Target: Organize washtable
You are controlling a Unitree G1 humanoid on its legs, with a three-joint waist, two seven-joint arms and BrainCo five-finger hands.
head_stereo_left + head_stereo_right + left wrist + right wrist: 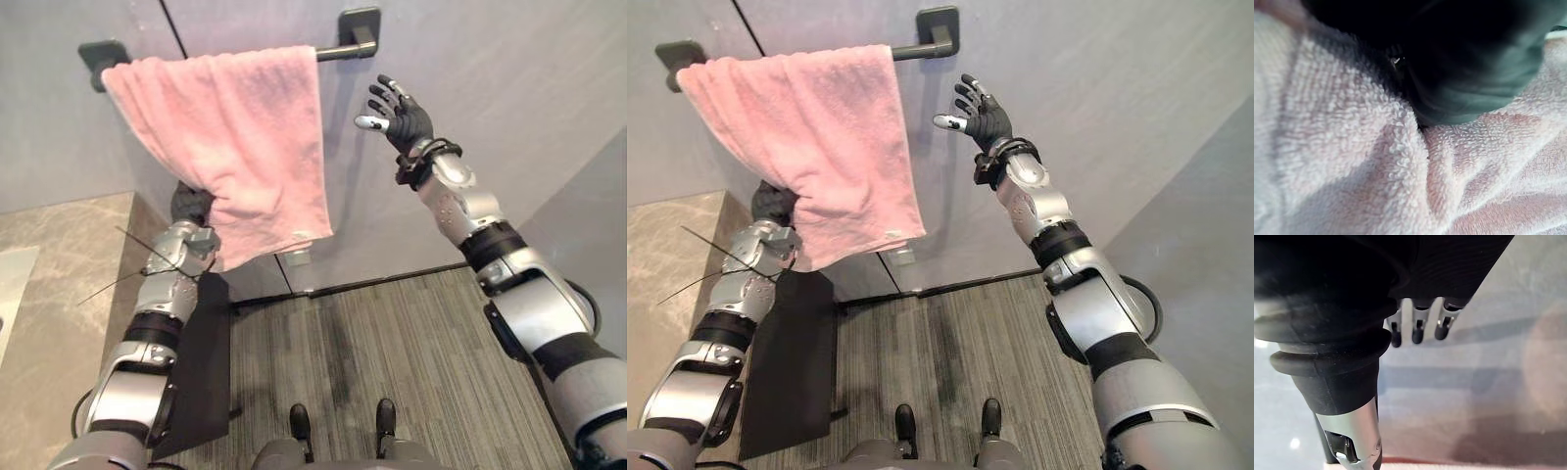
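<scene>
Overhead, pink towel [230, 137] hung draped over dark wall bar [340, 52] | left hand [192, 204] at towel's 7 o'clock edge, fingers hidden, gripping it | right hand [405, 118] at towel's 3 o'clock, fingers spread, empty.

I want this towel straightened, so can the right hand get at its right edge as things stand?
Probably yes. The right hand is raised with open fingers just beside the right edge of the pink towel, below the bare end of the bar, and nothing sits between them.
</scene>
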